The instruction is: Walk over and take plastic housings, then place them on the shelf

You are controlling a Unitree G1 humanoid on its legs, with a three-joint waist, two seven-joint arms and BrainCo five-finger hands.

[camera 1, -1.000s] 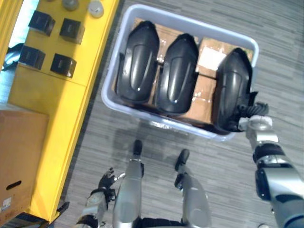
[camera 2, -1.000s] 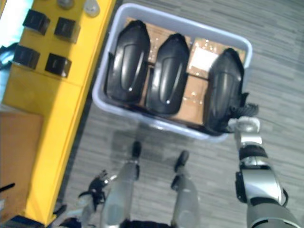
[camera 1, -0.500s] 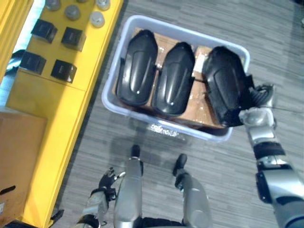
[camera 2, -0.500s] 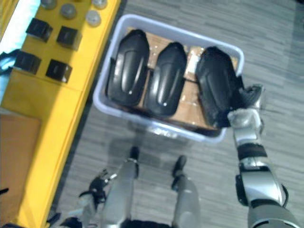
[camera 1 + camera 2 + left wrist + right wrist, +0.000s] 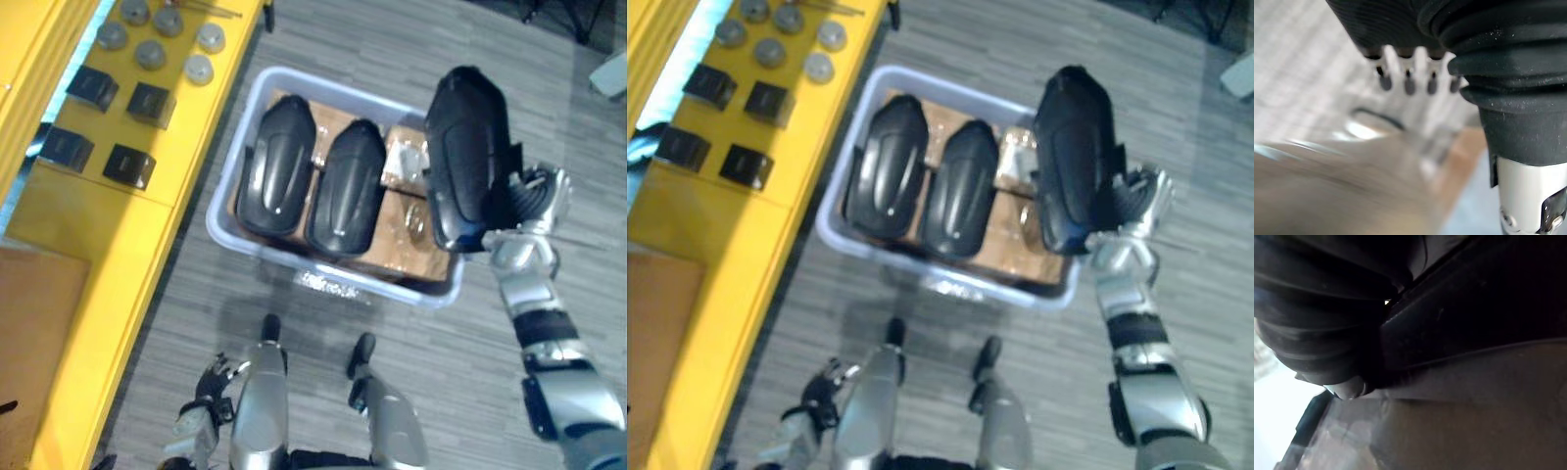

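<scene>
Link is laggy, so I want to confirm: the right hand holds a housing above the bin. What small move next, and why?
Probably lift the housing a little higher before turning: its lower end, gripped by the right hand, sits over the bin's rim, and the shelf is on the robot's left.

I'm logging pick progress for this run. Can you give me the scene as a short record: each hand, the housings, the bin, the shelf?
right hand: gripping the edge of one black housing, holding it above the bin's right end
left hand: low at the robot's side, fingers relaxed, holding nothing
bin: grey, on the floor, cardboard in its bottom
in bin: two housings side by side at its left end
shelf: yellow, left of the bin, carrying black boxes and grey discs
</scene>
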